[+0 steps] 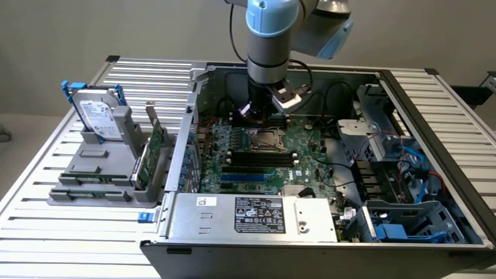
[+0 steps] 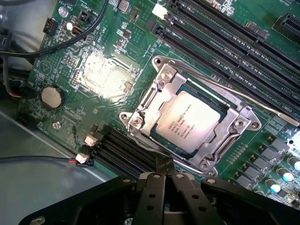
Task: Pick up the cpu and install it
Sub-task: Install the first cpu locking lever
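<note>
The cpu (image 2: 187, 121) is a small silver-grey square with printed text. It lies flat inside the metal socket frame (image 2: 165, 79) on the green motherboard (image 2: 93, 42). My gripper (image 2: 165, 164) hangs just beside the socket's edge, its black fingers (image 2: 152, 197) pressed together with nothing between them. In the exterior view, the arm reaches down into the open computer case, with the gripper (image 1: 262, 116) a little above and behind the socket and cpu (image 1: 263, 139).
A thin socket lever (image 2: 262, 105) lies along the socket beside the black memory slots (image 2: 225, 42). Case walls (image 1: 387, 87), cables and drive bays (image 1: 395, 174) ring the board. Outside the case, a grey rack (image 1: 101, 174) carries a hard drive (image 1: 101, 113) and green cards (image 1: 155, 145).
</note>
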{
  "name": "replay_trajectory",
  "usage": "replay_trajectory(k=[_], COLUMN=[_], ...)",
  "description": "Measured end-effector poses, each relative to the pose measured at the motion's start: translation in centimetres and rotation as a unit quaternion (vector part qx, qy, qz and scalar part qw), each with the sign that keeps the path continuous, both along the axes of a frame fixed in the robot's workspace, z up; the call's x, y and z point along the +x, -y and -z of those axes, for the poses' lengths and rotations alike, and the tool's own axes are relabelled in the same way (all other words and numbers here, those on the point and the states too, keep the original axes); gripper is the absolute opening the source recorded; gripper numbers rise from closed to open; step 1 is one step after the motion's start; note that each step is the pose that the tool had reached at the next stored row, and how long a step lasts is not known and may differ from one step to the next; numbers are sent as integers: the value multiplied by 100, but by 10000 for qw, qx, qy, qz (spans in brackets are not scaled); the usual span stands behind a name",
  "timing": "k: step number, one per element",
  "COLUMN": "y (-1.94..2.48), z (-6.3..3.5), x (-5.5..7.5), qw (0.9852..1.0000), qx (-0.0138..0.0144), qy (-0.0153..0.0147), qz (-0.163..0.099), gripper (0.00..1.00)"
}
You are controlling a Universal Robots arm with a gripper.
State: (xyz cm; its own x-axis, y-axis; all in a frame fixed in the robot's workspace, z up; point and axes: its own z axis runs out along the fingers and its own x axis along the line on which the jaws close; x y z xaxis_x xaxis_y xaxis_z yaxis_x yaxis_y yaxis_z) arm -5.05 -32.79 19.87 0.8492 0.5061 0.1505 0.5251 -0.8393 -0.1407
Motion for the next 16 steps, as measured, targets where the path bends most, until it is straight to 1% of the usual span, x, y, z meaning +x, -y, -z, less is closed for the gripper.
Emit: replay_trajectory(k=[16], y=[0], z=[16], x=[27], qw=[10000], qx=[0], qy=[0], qz=[-15], gripper=[11])
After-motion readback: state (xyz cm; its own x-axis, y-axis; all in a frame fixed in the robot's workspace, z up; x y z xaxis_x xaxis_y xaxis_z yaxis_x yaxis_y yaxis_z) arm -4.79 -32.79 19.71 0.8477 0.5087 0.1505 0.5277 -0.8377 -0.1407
